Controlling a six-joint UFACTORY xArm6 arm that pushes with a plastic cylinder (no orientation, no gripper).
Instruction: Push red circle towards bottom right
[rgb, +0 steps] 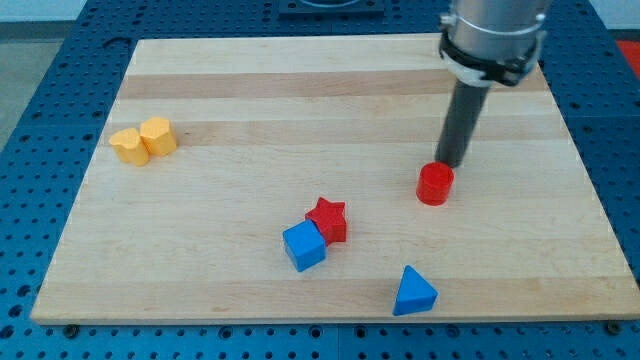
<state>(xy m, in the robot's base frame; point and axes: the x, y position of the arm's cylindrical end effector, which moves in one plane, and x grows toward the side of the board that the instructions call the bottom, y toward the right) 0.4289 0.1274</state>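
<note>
Our tip (449, 164) holds nothing – it stands just behind the red circle (435, 185), at its top-right edge; red star (328, 218) touches blue cube (304, 246).

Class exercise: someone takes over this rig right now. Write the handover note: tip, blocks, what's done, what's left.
My tip sits just above the red circle in the view, at its upper-right edge; contact can't be confirmed.
The circle lies right of the board's centre, well short of the bottom right corner.
Red star and blue cube touch, left of the circle; blue triangle is near the bottom edge; two yellow blocks are far left.
Left: push the circle down-right.
</note>
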